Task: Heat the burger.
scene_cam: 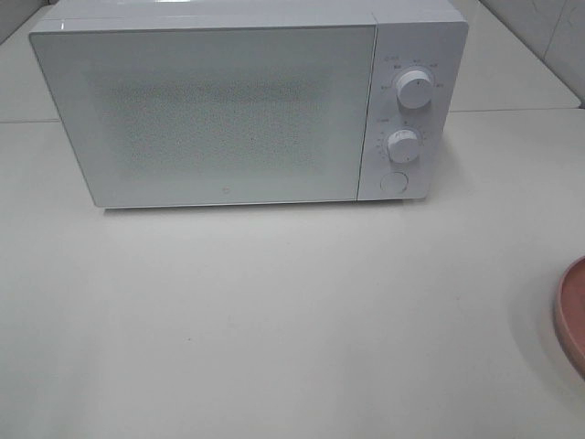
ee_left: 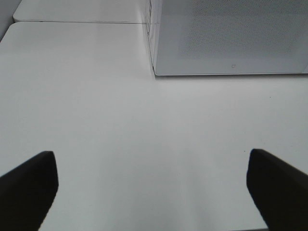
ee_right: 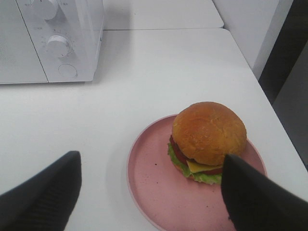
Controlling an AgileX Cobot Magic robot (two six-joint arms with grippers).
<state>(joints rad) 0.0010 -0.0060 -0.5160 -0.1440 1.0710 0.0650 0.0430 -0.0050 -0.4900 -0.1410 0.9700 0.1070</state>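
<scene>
Pink plate (ee_right: 159, 192) carries the burger (ee_right: 208, 140), positioned on the table (scene_cam: 292, 311) right of the closed microwave (scene_cam: 238, 101). Right gripper (ee_right: 154, 192) hovers above the plate, jaws wide, empty. Left gripper (ee_left: 153, 192) is spread wide over bare table.

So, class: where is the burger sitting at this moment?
The burger sits on the pink plate, towards one side of it, on the table's right side, seen in the right wrist view. The overhead view shows only the plate's rim, right of the closed microwave.

a white microwave (scene_cam: 228, 110) with its door shut stands on a white table (scene_cam: 274, 320), a pink plate (ee_right: 159, 192) well apart.
</scene>
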